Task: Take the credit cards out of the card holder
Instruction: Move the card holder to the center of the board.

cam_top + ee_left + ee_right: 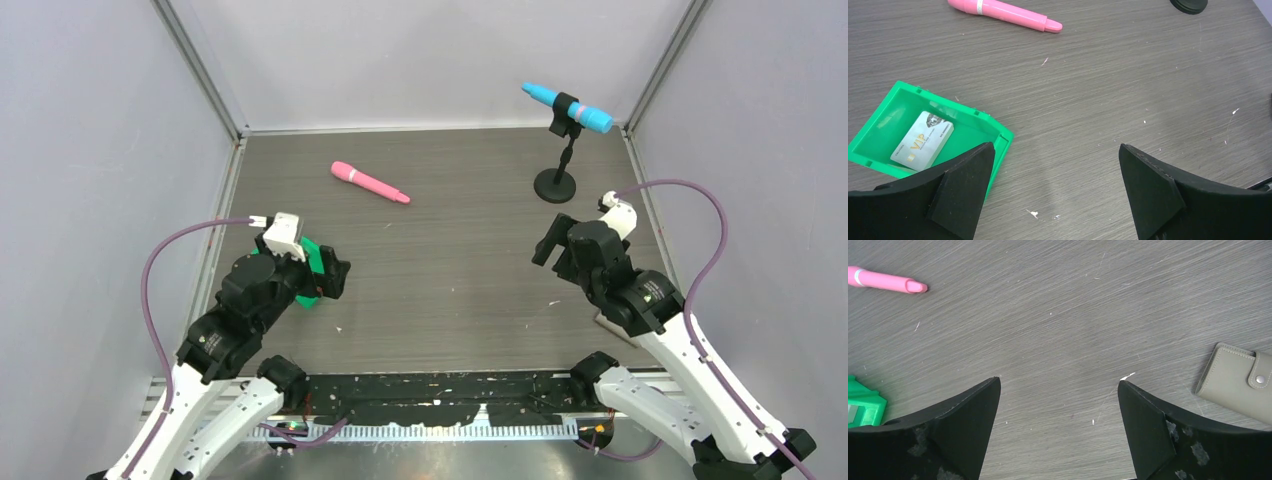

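Left gripper (pixel 1055 146) and right gripper (pixel 1058 381) are hanging open-jawed, empty; pale rectangular credit card (pixel 923 140) is lying in green plastic tray (pixel 973 127) at nine o'clock, grey snap-fastened card holder (pixel 1240 382) at four.

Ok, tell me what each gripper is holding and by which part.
Nothing. The left gripper and the right gripper both stand open and empty; the card holder lies closed on the table, untouched.

Card (pixel 923 141) in tray (pixel 885 117), holder (pixel 1235 381) far right
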{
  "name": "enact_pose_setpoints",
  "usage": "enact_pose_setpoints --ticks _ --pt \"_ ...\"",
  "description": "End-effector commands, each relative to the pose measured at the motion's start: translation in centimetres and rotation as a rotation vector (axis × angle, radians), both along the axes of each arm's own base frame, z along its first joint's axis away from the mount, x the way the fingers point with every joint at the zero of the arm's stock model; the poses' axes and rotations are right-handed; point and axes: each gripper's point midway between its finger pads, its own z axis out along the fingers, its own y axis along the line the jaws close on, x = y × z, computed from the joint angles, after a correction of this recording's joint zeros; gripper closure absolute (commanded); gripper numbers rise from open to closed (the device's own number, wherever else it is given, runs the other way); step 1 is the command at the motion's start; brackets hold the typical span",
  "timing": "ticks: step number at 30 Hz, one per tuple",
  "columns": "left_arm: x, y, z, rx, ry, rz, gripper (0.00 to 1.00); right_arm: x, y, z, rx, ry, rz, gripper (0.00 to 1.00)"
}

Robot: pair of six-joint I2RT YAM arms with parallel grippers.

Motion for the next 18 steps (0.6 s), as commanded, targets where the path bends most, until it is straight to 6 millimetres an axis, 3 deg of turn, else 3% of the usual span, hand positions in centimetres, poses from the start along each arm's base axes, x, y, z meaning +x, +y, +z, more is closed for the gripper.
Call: enact_pose_setpoints --ticks 1,10,18 --pt "0.1 0.1 1.5 -0.02 -0.053 0.006 0.01 0.1 -0.9 1.3 0.006 -0.046 -0.048 0.05" --pt "0.0 0.3 1.7 -0.02 -0.063 0.011 0.01 -0.1 -1.5 1.1 0.032 -0.061 -0.104 0.05" --pt "-0.3 -0.4 1.7 -0.042 -0.054 -0.024 0.01 0.3 -4.2 0.0 -0.056 -0.08 -0.239 0.0"
